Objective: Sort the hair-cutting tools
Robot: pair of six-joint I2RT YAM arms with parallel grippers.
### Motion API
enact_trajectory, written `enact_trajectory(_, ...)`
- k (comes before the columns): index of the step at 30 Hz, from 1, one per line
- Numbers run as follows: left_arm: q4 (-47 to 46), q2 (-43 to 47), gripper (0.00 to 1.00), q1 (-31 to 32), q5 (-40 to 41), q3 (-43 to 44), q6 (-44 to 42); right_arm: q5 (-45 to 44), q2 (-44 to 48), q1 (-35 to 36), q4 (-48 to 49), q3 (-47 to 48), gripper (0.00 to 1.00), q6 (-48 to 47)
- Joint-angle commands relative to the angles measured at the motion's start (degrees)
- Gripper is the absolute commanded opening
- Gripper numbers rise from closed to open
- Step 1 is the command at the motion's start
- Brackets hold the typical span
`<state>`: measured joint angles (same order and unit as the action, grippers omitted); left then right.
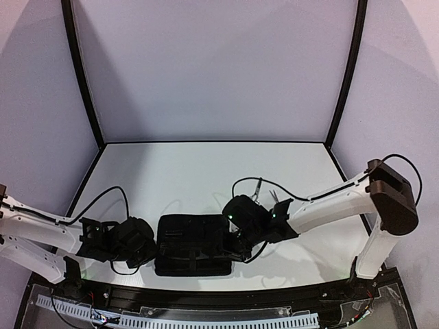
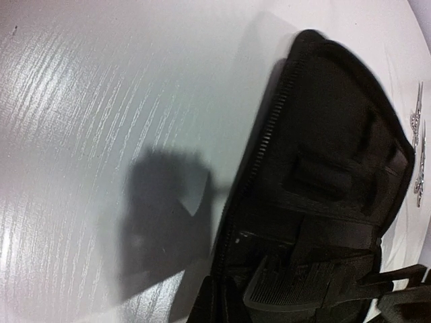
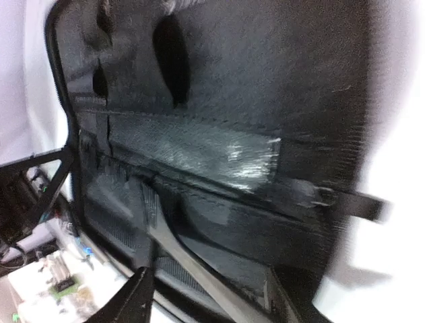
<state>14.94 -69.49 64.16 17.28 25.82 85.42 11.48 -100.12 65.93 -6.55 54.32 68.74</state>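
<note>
Plainly, one black comb (image 2: 296, 296) lies inside the open zip case (image 1: 192, 255), and the scissors (image 1: 264, 190) rest on the surface (image 1: 206, 168) just beyond its right end. The right gripper (image 3: 209, 289), jaws parted and empty, hangs over the comb. The left gripper (image 1: 145, 241), closed, sits at the case's left end.

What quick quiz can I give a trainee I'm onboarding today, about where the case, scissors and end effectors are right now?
1. True or false: the black zip case lies zipped shut.
2. The silver scissors lie: A) inside the case; B) on the bare table beyond the case; C) stacked on a comb.
3. Which arm's end effector is over the case's interior?
Key: 1 false, it lies open; 2 B; 3 the right end effector.
</note>
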Motion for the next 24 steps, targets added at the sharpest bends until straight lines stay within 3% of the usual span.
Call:
enact_trajectory(1,1.2,1.8,0.01,0.0,1.7,-1.5,-2.8,-8.2,3.0,0.4,-17.7,4.6,0.65,-6.0)
enact_trajectory(12,-4.1,-0.2,0.01,0.0,0.8,-2.1,-7.8,-14.7,7.0,0.5,-25.0,8.3,0.72,-10.9)
enact_trajectory(19,-6.2,-2.7,0.01,0.0,-0.3,-1.5,-9.6,-5.4,6.3,0.8,-18.4,6.3,0.67,-16.1)
enact_trajectory(24,-6.7,-3.0,0.01,0.0,-0.4,-1.8,-10.2,-4.2,2.8,1.1,-22.1,8.0,0.63,-17.7)
